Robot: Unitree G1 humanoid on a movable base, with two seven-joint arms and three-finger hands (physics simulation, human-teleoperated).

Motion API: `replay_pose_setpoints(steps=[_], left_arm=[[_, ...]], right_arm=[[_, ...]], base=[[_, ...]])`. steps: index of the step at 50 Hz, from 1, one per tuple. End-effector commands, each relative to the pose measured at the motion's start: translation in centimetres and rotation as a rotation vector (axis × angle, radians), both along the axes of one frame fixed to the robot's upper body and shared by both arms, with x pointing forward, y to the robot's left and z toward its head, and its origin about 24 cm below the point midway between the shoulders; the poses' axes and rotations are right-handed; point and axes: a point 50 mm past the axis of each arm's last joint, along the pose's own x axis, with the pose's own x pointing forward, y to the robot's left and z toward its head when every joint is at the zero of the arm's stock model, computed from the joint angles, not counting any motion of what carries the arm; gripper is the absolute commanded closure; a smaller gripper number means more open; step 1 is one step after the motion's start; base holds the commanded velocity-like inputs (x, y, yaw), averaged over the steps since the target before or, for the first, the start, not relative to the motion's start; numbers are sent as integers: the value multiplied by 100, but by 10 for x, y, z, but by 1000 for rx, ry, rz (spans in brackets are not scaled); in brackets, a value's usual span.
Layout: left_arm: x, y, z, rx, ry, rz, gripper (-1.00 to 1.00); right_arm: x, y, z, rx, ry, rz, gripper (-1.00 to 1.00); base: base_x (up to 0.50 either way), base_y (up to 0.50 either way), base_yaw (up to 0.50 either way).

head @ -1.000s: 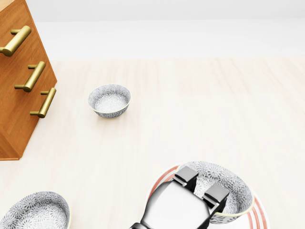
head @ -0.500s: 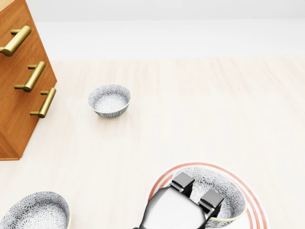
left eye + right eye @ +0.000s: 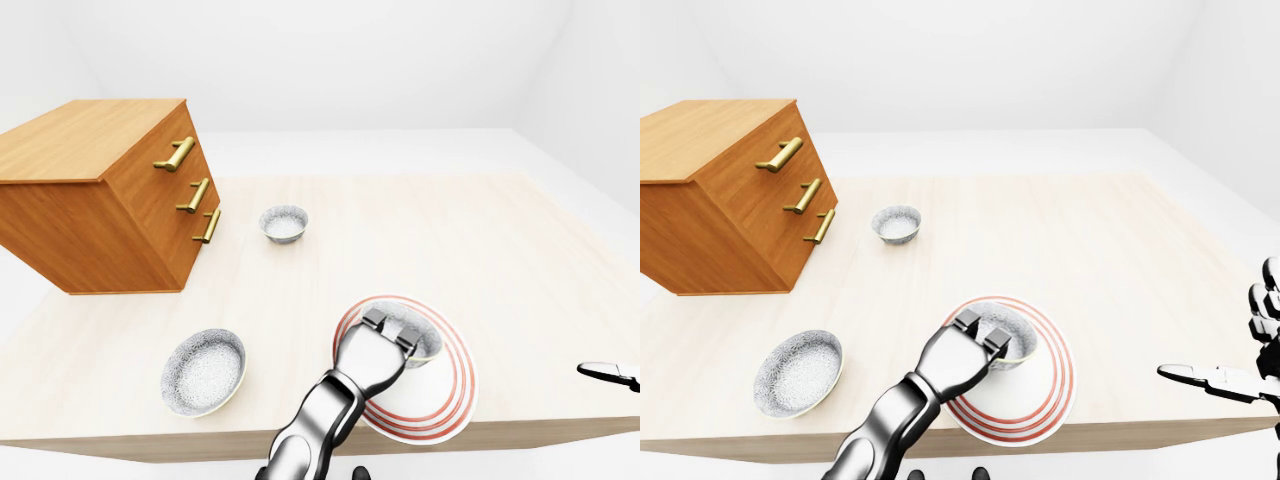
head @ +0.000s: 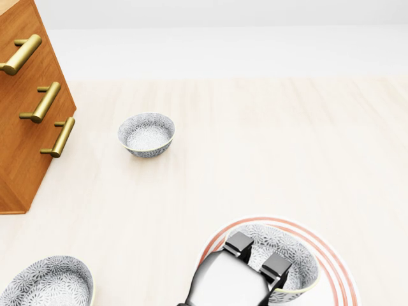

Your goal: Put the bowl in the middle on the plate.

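- Presently the left hand (image 4: 256, 256) grips the near rim of the bowl (image 4: 287, 261), two dark fingers (image 4: 238, 243) hooked over the edge into its hollow.
- That bowl sits within the red rings of the plate (image 4: 335, 268), low in the head view; whether its base touches the plate or hangs just above cannot be told.
- Relation that governs the next move: the bowl lies directly ahead of the left hand, toward the view's upper right, toward the far side of the plate, so release and withdrawal down-left appears to be what remains.
- Right hand (image 3: 1262, 345) stands well apart at the right edge of the right-eye view, fingers spread and holding nothing; the left is plainly the nearer.
- Surface: a pale wooden table (image 3: 480, 240), with a second bowl (image 3: 203, 371) near its lower edge and a third bowl (image 3: 283, 223) beside the drawer chest (image 3: 100, 200).
- Room: plain white walls, nothing else evident.
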Motion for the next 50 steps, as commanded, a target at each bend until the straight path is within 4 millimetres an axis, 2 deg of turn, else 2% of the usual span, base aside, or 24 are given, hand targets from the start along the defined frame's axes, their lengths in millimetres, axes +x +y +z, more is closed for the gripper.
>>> replay_pose_setpoints(steps=[1,12,25,32,35,50], left_arm=[[3,2,-3,11,-33,20,100],[3,1,-9,15,-32,23,100],[4,1,-5,4,-34,25,100],[4,1,-9,6,-35,27,100],[5,0,-3,-16,-35,27,100],[0,-1,-9,-36,-16,17,100]], right_arm=[[0,0,1,-3,-1,1,-100],[0,0,-1,3,3,-2,-100],[1,-1,-3,11,8,-5,-100],[0,0,-1,2,3,-1,-100],[0,0,0,-2,1,0,-100],[1,0,1,-6,0,0,-100]], base=[[0,0,0],[0,0,0],[0,0,0],[0,0,0],[0,0,0],[0,0,0]])
